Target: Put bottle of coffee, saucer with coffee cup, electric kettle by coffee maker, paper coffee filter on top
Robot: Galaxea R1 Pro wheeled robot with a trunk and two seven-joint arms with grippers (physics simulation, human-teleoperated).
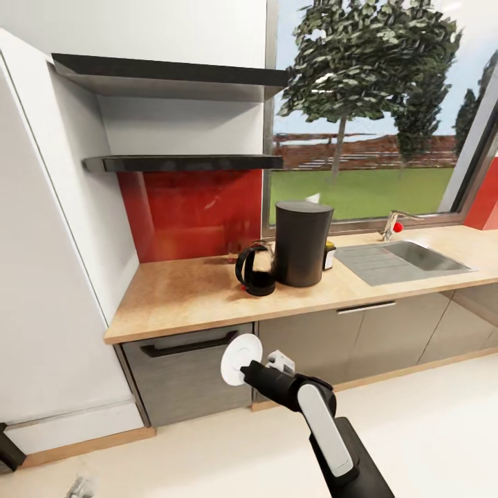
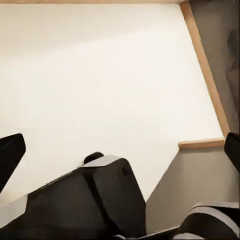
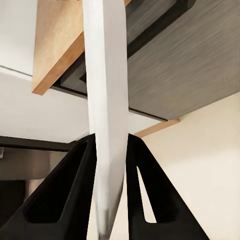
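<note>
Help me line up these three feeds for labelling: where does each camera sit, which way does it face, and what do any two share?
Head view: on the robot's head, looking forward and down at the kitchen countertop with the coffee maker and electric kettle; the right arm reaches in, its right gripper holding the saucer.
Left wrist view: on the left arm, looking down at pale floor; dark parts of the robot show.
Right wrist view: on the right arm, looking along the fingers clamped on the saucer's edge, toward the drawer front.
Shared: head and right wrist views both show the saucer and countertop edge.
</note>
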